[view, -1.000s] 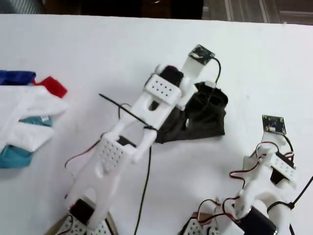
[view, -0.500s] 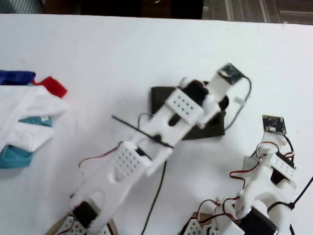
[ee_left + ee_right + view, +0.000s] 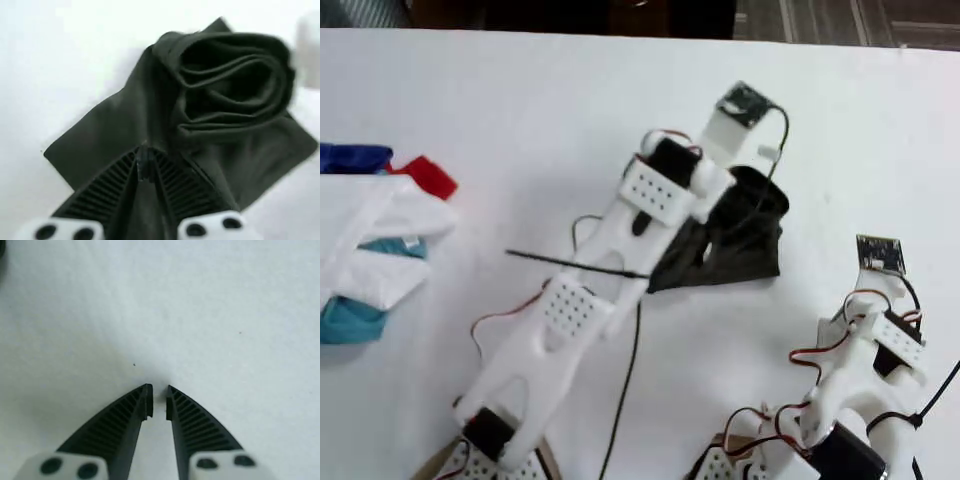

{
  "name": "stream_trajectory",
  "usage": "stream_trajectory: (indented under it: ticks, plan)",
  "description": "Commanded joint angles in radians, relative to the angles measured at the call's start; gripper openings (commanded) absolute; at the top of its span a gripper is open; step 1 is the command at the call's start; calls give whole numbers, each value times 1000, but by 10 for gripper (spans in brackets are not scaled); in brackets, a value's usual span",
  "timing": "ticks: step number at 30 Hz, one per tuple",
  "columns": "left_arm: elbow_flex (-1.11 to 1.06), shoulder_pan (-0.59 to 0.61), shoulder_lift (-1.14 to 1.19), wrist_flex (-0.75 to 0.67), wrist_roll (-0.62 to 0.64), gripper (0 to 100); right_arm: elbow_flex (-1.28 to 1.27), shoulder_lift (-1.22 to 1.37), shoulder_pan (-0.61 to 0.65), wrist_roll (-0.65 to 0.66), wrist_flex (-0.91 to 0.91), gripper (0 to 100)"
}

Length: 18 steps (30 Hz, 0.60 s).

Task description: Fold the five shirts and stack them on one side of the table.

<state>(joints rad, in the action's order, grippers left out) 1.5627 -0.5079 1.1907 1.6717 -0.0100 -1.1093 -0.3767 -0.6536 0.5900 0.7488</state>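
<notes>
My left gripper (image 3: 145, 162) is pinched tight on a fold of the black shirt (image 3: 225, 100), fingertips meeting with cloth between them. In the high view the shirt (image 3: 735, 250) lies right of the middle of the table (image 3: 520, 100). One part is bunched and pulled up under my left arm, the right end stands up in a loose roll. My right gripper (image 3: 159, 399) hangs over bare tabletop, fingers narrow with a thin gap, holding nothing. The stack of folded shirts (image 3: 370, 240) sits at the left edge, well apart from the black one. White is on top, with blue, red and teal showing under it.
</notes>
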Motion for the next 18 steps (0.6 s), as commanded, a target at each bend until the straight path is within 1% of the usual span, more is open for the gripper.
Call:
stream_trajectory:
  ticks: [1, 4, 9, 18]
  plan:
    - [21, 3, 51, -72, 9, 26, 3, -22, -1, -3, -18, 57]
    - [21, -26, 95, -107, 9, 26, 3, -22, -1, -3, -18, 56]
    - [12, -83, 110, -110, 9, 26, 3, -22, -1, -3, -18, 56]
    - [21, -224, 100, 9, 9, 26, 3, -22, -1, -3, -18, 56]
